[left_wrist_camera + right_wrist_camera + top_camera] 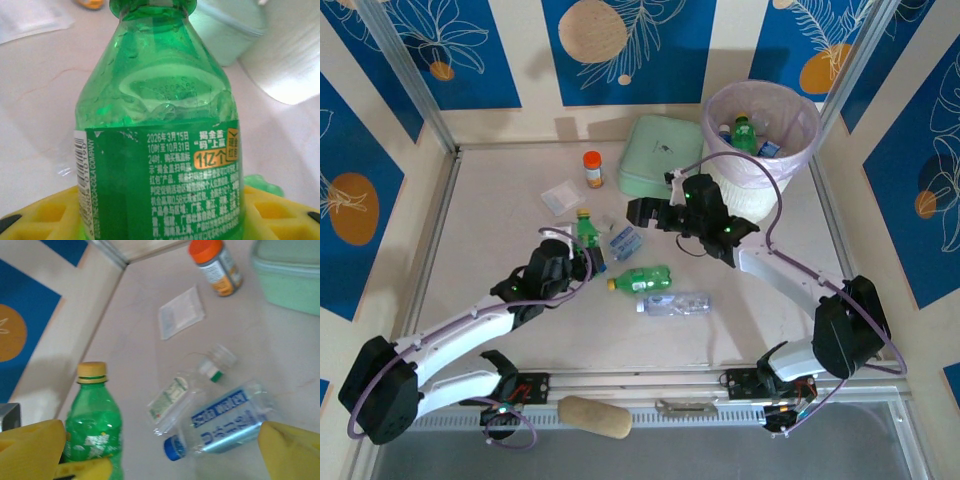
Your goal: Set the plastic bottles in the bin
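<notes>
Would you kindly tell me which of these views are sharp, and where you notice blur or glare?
Left wrist view: the green bottle is sharp, label readable, with glare on its shoulder; the mint box behind is soft. Right wrist view: slightly blurred, most at the yellow fingers. Top external view: evenly lit, soft shadows under the arms.

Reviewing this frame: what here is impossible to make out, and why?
Bin, top view: its wall hides whatever lies below the top bottles.
Upright green bottle, left wrist view: the cap is cut off by the top edge and the base by the bottom edge, so whether it is lifted is unclear.
Jar, right wrist view: the label is too blurred to read.
</notes>
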Controlling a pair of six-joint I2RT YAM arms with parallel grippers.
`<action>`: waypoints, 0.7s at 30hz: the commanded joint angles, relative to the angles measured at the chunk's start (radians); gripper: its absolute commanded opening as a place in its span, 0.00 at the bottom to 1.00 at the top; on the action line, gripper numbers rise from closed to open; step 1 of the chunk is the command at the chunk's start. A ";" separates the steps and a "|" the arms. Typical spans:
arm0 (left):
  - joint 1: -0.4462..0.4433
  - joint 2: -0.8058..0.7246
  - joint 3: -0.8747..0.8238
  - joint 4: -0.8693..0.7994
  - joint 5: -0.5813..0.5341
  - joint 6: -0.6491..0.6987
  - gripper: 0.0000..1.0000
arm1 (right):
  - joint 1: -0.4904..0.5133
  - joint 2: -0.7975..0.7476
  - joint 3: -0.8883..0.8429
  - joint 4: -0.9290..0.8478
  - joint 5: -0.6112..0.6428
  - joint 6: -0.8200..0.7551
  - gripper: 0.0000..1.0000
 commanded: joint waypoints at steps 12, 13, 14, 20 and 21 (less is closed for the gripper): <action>0.007 0.103 0.059 0.224 0.294 0.164 0.51 | 0.058 0.123 0.072 0.122 -0.228 0.090 0.86; 0.007 0.106 0.062 0.226 0.296 0.164 0.51 | 0.065 0.132 0.075 0.121 -0.229 0.091 0.85; 0.006 0.109 0.060 0.233 0.295 0.164 0.51 | 0.071 0.140 0.077 0.118 -0.225 0.091 0.85; 0.007 0.112 0.056 0.256 0.290 0.165 0.51 | 0.099 0.167 0.089 0.084 -0.213 0.082 0.85; 0.007 0.114 0.056 0.260 0.290 0.164 0.51 | 0.101 0.171 0.092 0.075 -0.210 0.081 0.84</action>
